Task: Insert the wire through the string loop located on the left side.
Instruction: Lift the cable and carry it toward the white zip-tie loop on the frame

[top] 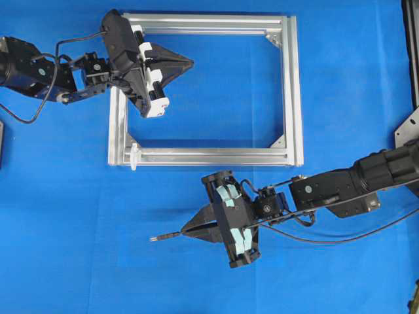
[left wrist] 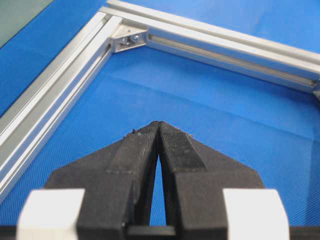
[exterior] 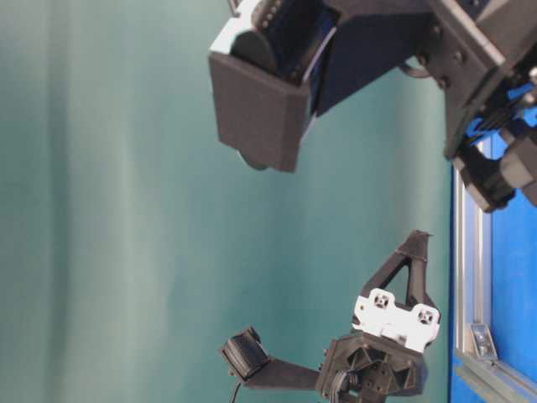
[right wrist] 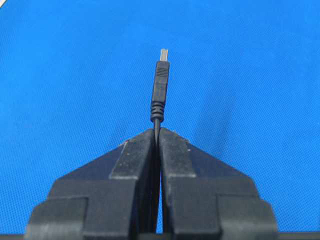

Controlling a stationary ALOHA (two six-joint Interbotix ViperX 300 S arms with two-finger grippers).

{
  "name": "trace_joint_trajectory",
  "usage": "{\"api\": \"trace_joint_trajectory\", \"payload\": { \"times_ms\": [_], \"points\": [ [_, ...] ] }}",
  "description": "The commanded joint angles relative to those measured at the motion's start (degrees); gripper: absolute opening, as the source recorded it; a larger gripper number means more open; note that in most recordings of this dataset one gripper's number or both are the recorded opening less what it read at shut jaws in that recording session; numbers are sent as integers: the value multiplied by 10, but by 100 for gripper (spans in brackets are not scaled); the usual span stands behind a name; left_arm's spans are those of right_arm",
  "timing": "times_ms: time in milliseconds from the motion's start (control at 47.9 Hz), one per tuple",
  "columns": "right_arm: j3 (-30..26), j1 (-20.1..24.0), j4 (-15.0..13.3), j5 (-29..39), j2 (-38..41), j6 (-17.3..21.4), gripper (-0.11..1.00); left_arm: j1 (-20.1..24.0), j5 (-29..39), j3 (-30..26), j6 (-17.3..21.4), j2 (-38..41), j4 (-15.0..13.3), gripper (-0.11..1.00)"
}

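right claw (right wrist: 158,131) pinching wire (right wrist: 160,87) — plug jutting ahead, left claw (left wrist: 158,125) closed, empty

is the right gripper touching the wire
Touching. In the right wrist view the right gripper has its jaws shut on the wire, the plug sticking out ahead of the tips. The overhead view agrees.
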Motion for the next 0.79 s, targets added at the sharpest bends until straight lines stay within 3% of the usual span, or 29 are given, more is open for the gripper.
{"api": "trace_joint_trajectory", "payload": {
  "times_ms": [0, 772],
  "points": [
    [-5, 0, 0, -2, -21, -1, 0, -1, -3, -4, -1, -18, 1, 0],
    [-4, -7, 0, -1, -21, -1, 0, -1, -3, -5, -1, -18, 2, 0]
  ]
}}
